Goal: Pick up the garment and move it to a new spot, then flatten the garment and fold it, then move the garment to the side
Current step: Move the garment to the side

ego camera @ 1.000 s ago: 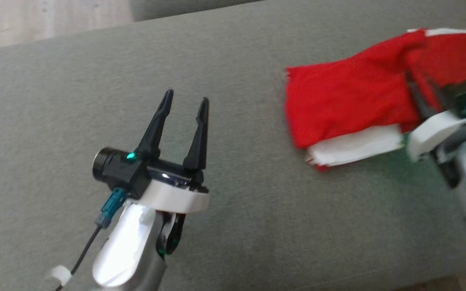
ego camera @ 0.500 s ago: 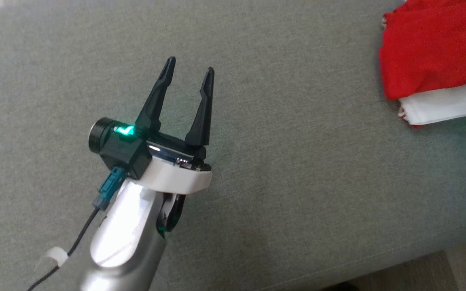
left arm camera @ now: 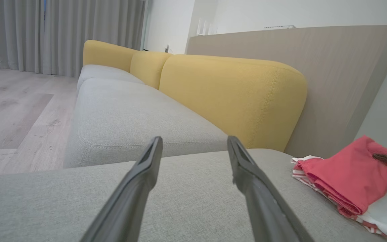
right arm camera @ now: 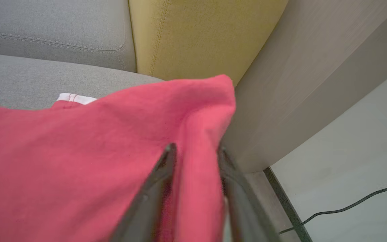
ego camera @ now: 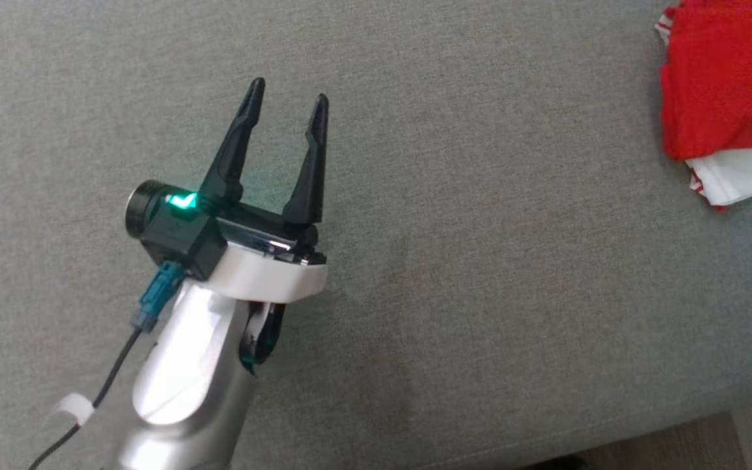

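My left gripper (ego camera: 288,93) hangs open. My right gripper (right arm camera: 196,148) straddles a ridge of the limp, light red garment (right arm camera: 79,151); clamped or not, I cannot tell. I'd pinch all layers.

Head camera: high up, looking steeply down on the grey woven sofa seat (ego camera: 480,261). The left gripper (ego camera: 288,91) sits left of centre, and the folded red-and-white cloth garment (ego camera: 728,98) is cropped at the upper right edge.
Left wrist camera: low, just over the seat, facing along it toward the mustard-yellow fabric backrest (left arm camera: 233,97), with the garment at its right.
Right wrist camera: very close on the red cloth, facing the backrest's end.
Seat and garment are common to all three.
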Motion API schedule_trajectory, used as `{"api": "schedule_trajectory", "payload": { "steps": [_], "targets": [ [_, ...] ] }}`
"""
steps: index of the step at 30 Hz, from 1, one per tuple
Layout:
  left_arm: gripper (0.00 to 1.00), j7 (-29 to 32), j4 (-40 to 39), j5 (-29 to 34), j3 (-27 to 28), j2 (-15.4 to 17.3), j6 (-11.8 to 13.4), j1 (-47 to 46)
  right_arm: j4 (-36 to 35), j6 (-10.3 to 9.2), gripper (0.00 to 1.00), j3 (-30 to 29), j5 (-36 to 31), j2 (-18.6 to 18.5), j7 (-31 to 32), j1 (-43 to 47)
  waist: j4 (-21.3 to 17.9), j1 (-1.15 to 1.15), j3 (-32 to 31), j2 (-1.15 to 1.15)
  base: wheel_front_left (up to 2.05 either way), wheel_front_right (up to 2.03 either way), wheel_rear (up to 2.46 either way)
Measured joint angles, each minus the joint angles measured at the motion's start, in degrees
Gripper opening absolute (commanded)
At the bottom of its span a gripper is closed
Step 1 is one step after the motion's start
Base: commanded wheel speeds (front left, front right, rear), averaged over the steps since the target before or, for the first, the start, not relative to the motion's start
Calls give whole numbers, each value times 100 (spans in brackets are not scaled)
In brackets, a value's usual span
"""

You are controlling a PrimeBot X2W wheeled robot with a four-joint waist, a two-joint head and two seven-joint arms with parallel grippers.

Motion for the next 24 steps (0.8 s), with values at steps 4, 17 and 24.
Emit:
{"api": "schedule_trajectory", "payload": {
  "steps": [4, 17, 24],
  "targets": [
    [100, 0, 19, -1, 97, 1, -1, 4, 42, 0, 100, -47, -100, 81, -118, -5, 9, -1, -120, 0, 0, 0, 0],
    [100, -1, -19, -62, 445, -5, 19, 511, -628, 0, 100, 192, 116, 486, -337, -80, 109, -1, -1009, 0, 0, 0, 0],
    [100, -1, -81, -168, 808, -2, 98, 991, -1586, 0, 100, 274, 677, 975, -321, 443, 298, -2, -1567, 0, 0, 0, 0]
  ]
}}
